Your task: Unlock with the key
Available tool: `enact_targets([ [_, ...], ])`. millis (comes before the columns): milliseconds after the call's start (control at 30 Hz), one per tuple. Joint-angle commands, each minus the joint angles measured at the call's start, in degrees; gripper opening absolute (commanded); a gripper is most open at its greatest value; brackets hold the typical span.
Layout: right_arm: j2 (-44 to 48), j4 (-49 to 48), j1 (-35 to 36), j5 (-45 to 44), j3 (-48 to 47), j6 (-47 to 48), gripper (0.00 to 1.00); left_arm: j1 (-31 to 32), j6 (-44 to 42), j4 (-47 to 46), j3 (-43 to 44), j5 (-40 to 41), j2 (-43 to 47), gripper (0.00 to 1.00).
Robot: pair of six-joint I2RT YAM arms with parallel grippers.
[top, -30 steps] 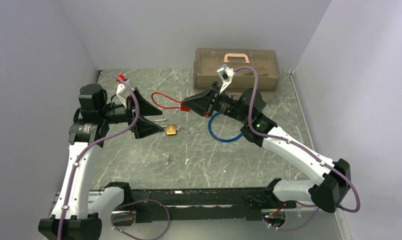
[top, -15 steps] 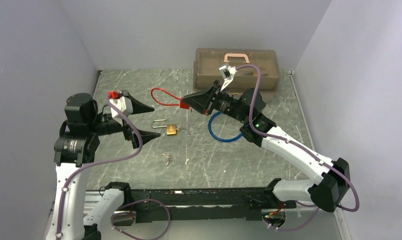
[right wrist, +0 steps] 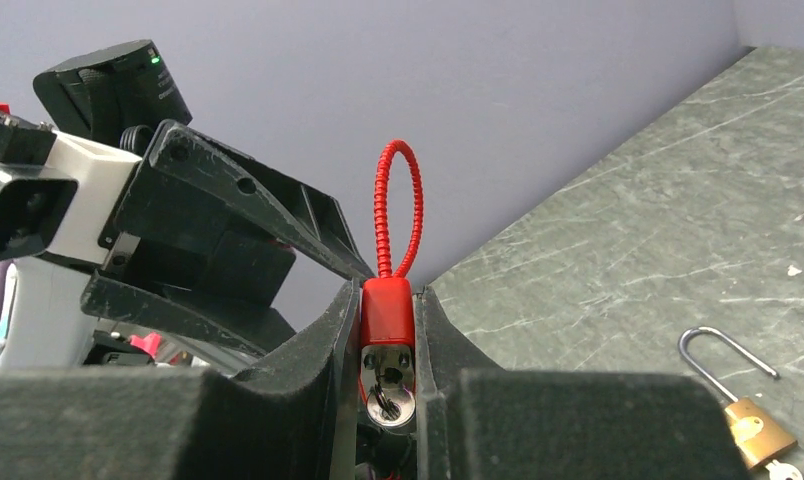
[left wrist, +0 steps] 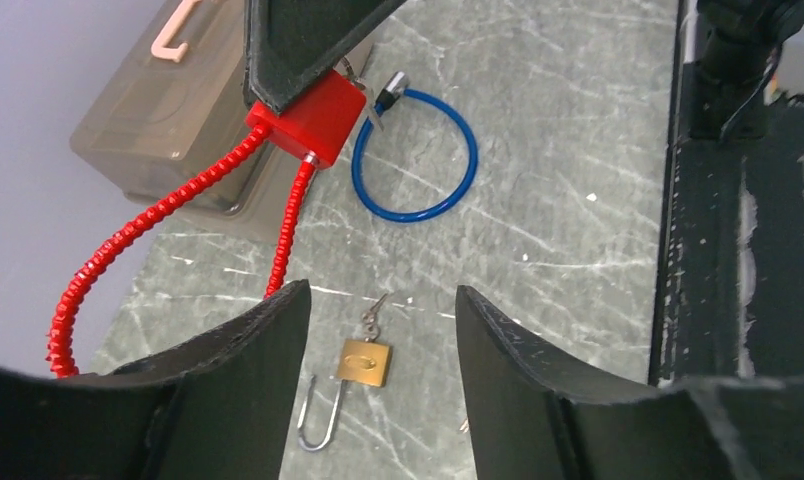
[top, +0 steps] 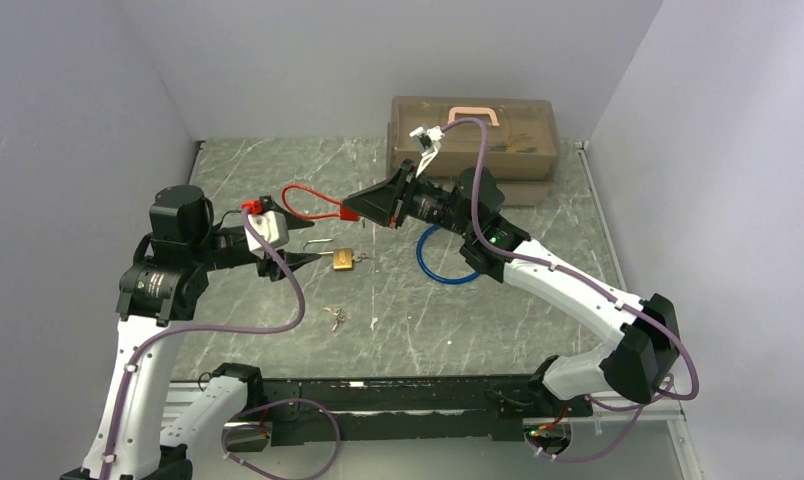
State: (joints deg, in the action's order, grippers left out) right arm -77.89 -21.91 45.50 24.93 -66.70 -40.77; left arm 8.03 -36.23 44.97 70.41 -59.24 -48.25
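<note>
My right gripper (top: 363, 208) is shut on the red body of a cable lock (top: 347, 212), holding it above the table. Its red cable loop (top: 300, 197) points left toward the left arm. In the right wrist view the red lock (right wrist: 388, 310) sits clamped between the pads, and a silver key head (right wrist: 389, 398) with a ring shows at its near end. My left gripper (top: 316, 243) is open just below the red loop, with nothing between its fingers. Through its jaws (left wrist: 380, 293) the table shows.
A brass padlock (top: 343, 261) lies on the table with its shackle open and a key in it. Loose keys (top: 336, 317) lie nearer the front. A blue cable loop (top: 448, 262) lies under the right arm. A brown lidded box (top: 473, 135) stands at the back.
The left arm turned its gripper almost in place, and its jaws narrowed. The right gripper carried the red lock to the left.
</note>
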Motion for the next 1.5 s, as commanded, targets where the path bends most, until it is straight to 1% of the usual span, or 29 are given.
enact_targets([
  [0, 1.66, -3.04, 0.46, 1.24, -3.09, -1.18, 0.0, 1.46, -4.41, -1.89, -0.39, 5.17, 1.24, 0.54],
  [100, 1.24, -3.09, 0.71, 1.93, -3.04, -1.85, 0.0, 1.54, -2.86, -4.96, -1.15, 7.22, 1.64, 0.41],
  [133, 1.15, -3.21, 0.84, 2.19, -2.94, -2.12, 0.0, 1.62, -2.21, -5.79, -1.22, 7.66, 1.66, 0.38],
  [200, 0.92, -3.54, 0.88, 2.49, -2.71, -2.8, 0.0, 1.7, -1.58, -6.57, -0.87, 8.08, 1.95, 0.35],
  [333, 0.81, -5.04, 1.29, 2.56, -1.58, -3.77, 0.0, 1.77, -1.39, -6.28, -0.13, 7.6, 2.17, 0.37],
  [467, 0.35, -6.23, 2.01, 2.04, -1.26, -5.08, 0.0, 2.62, -2.29, -5.83, -0.84, 8.15, 2.92, 0.45],
  [600, -0.49, -8.79, 2.8, 1.98, -1.07, -6.45, 0.0, 3.82, -3.56, -6.82, -1.99, 11.84, 3.52, 0.51],
  [667, -0.78, -9.6, 3.34, 1.67, -0.92, -6.89, 0.0, 4.7, -4.89, -7.19, -2.67, 13.04, 3.91, 0.51],
  [733, -1.15, -10.21, 3.64, 1.76, -0.93, -7.25, 0.0, 6.01, -5.18, -8.06, -3.44, 15.93, 4.18, 0.51],
  [967, -2.46, -10.51, 4.74, 2.22, -0.9, -8.0, 0.0, 10.95, -6.23, -13.21, -6.4, 23.99, 7.34, 0.48],
  [1033, -2.71, -10.36, 5.12, 2.09, -0.88, -7.93, 0.0, 11.71, -5.76, -12.7, -5.99, 24.51, 7.17, 0.43],
  [1067, -2.83, -10.3, 5.31, 2.21, -0.91, -7.86, 0.0, 11.82, -5.44, -12.55, -5.79, 24.44, 7.1, 0.39],
  [1100, -2.91, -10.11, 5.62, 2.25, -0.97, -7.8, 0.0, 11.82, -5.2, -12.4, -5.71, 24.37, 7.08, 0.33],
  [1167, -2.85, -9.4, 5.96, 1.93, -0.98, -7.12, 0.0, 11.91, -5.05, -12.59, -5.89, 24.65, 7.41, 0.14],
  [1200, -2.73, -9.05, 6.13, 1.67, -0.84, -6.71, 0.0, 11.96, -5.19, -12.45, -5.84, 24.75, 7.6, 0.06],
  [1233, -2.51, -8.81, 6.12, 1.46, -0.43, -6.63, 0.0, 12.12, -5.17, -12.25, -5.81, 24.88, 7.7, 0.01],
  [1367, -1.62, -9.96, 6.1, 2.16, 0.8, -6.81, 0.0, 12.98, -5.99, -10.68, -5.39, 25.27, 7.73, 0.0],
  [1400, -1.57, -10.32, 6.1, 3.12, 0.92, -6.79, 0.02, 13.05, -6.18, -10.47, -5.41, 25.48, 7.78, 0.0],
  [1467, -1.71, -11.75, 6.11, 5.64, 1.02, -6.58, 0.17, 13.15, -6.21, -10.41, -5.18, 25.6, 7.69, 0.0],
])
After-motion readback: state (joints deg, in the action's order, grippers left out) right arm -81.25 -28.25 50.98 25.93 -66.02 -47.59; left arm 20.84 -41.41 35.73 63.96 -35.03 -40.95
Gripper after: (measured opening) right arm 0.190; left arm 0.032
